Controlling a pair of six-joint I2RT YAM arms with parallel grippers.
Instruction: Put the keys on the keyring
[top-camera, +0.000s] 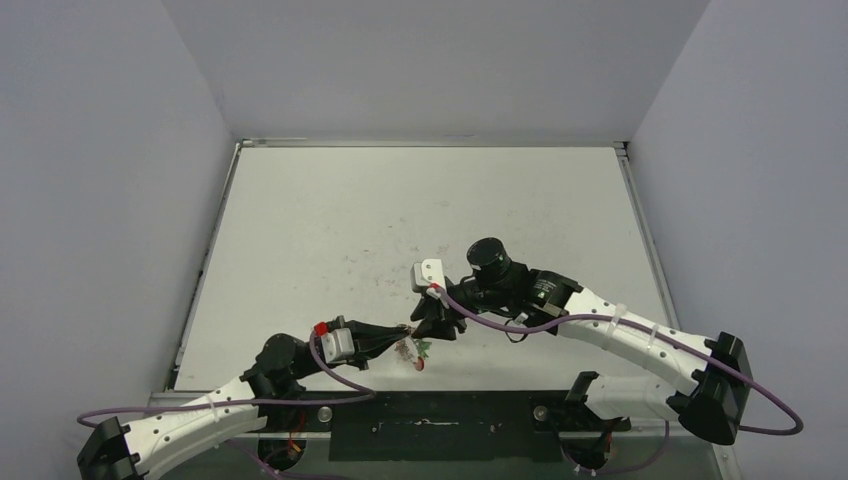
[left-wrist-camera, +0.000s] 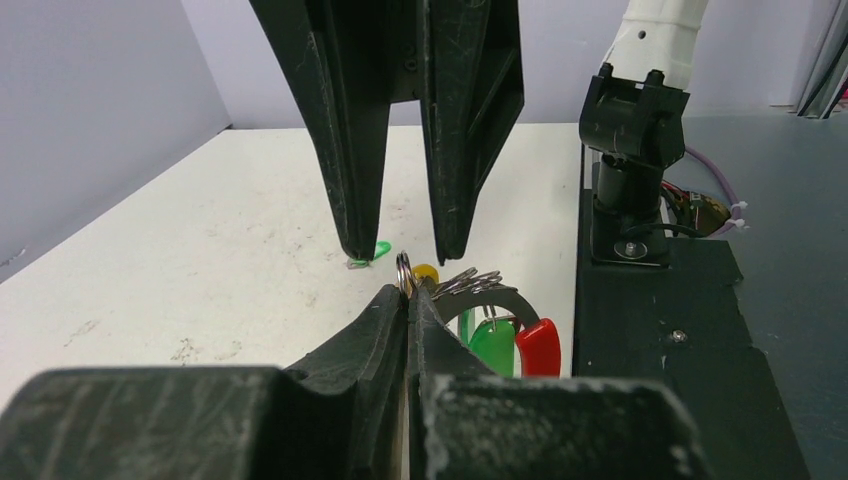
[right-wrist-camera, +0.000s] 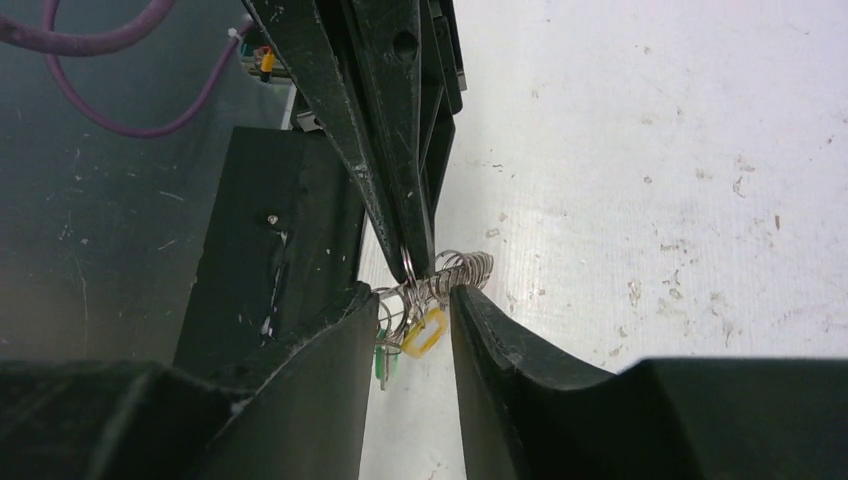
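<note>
The keyring (right-wrist-camera: 468, 268), a silvery coiled wire, hangs in a bundle well above the table near the front edge. My left gripper (left-wrist-camera: 408, 292) is shut on a small silver ring (left-wrist-camera: 402, 268) of that bundle. Keys hang from it: a yellow head (right-wrist-camera: 424, 333), a green head (left-wrist-camera: 492, 345) and a red plastic piece (left-wrist-camera: 540, 348). My right gripper (right-wrist-camera: 415, 297) is open, one finger on each side of the coil and the yellow key. In the top view both grippers meet over the bundle (top-camera: 413, 352). A small green piece (left-wrist-camera: 375, 250) shows by one right fingertip.
The black base plate (left-wrist-camera: 650, 330) with the right arm's mount (left-wrist-camera: 630, 150) runs along the table's front edge. Purple cables (top-camera: 500, 325) loop around both arms. The white table (top-camera: 400, 220) stretches back to grey walls.
</note>
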